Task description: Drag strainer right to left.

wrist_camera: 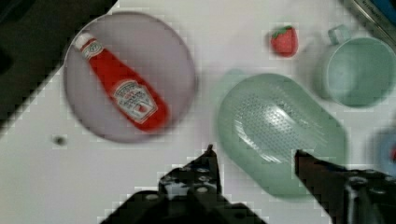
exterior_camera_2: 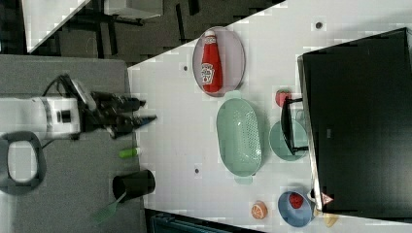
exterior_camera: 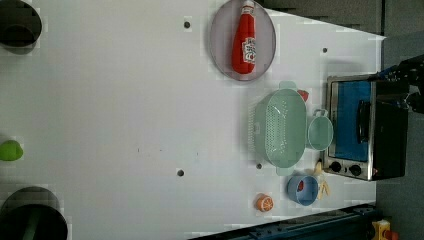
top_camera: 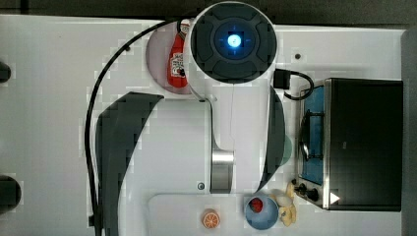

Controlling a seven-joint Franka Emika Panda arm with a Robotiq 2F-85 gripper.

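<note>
The strainer point(exterior_camera: 284, 127) sat untouched on the white tabletop point(exterior_camera: 125, 100), between the grey plate point(exterior_camera: 220, 45) carrying the ketchup bottle point(exterior_camera: 244, 44) and the pale green cup point(exterior_camera: 320, 132), which stood just beside its far rim next to the toaster oven point(exterior_camera: 367, 127). In the left view the strainer lay towards the right side, with a broad bare stretch of tabletop to the left view's left of it. The hand point(wrist_camera: 254, 161) hung above the strainer with its jaws parted fairly wide and nothing between them; in the wrist view one finger point(wrist_camera: 208, 163) stood over bare tabletop just outside the near rim and the other over the basin.

The step in hand looked like the approach before the drag. To do it well, I would have lowered straight down so the rim wall sat between the fingers, then closed firmly on it, since thin plastic probably flexes and slips. Pulling low and level should keep the strainer from tipping. The route towards the bare tabletop wanted to pass clear of the plate, and of the orange slice point(exterior_camera: 264, 202) and blue bowl point(exterior_camera: 302, 190) on the other side
</note>
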